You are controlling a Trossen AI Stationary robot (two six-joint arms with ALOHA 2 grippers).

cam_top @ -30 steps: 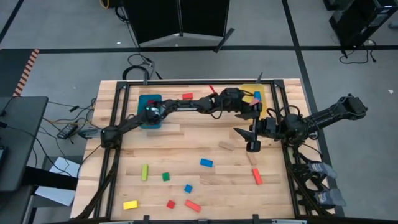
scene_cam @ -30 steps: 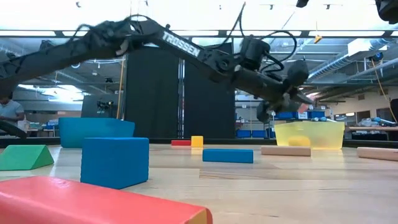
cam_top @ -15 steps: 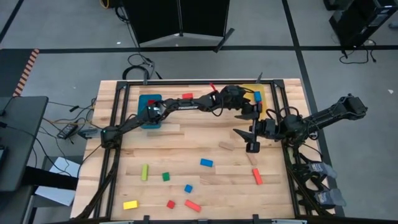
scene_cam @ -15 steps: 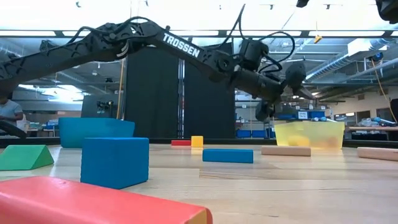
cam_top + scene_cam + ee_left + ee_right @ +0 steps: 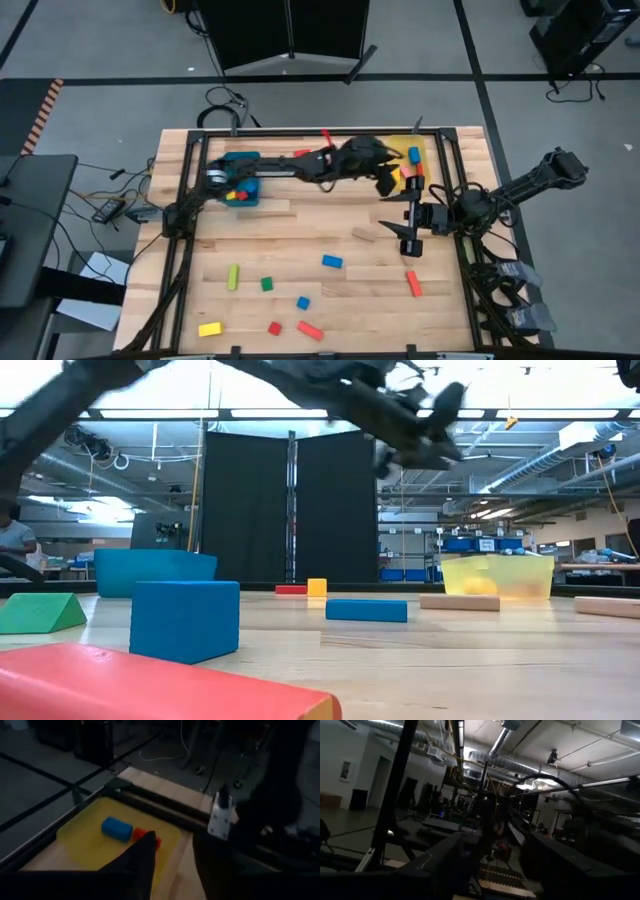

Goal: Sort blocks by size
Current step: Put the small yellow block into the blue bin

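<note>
My left gripper (image 5: 388,180) is open and empty, held high beside the yellow bin (image 5: 421,148), on its left. The left wrist view (image 5: 177,841) looks down into that bin, where a blue block (image 5: 116,828) and a red block (image 5: 145,835) lie. My right gripper (image 5: 400,232) is open and empty over the table's right middle, beside a plain wood bar (image 5: 363,235). Several blocks lie flat on the near half: blue (image 5: 331,261), red (image 5: 412,283), green (image 5: 267,284), yellow (image 5: 209,328). The blue bin (image 5: 246,158) at the far left holds coloured blocks.
The left arm spans the far half from the blue bin to the yellow bin. Black rails run along the table's left, right and far edges (image 5: 300,132). In the low view a big blue cube (image 5: 185,620) and a red bar (image 5: 150,685) lie close to the camera.
My left gripper has risen and drawn back from over the yellow bin toward the table's left; in the low view it now stands well above the bin. The blocks on the table have kept their places.
</note>
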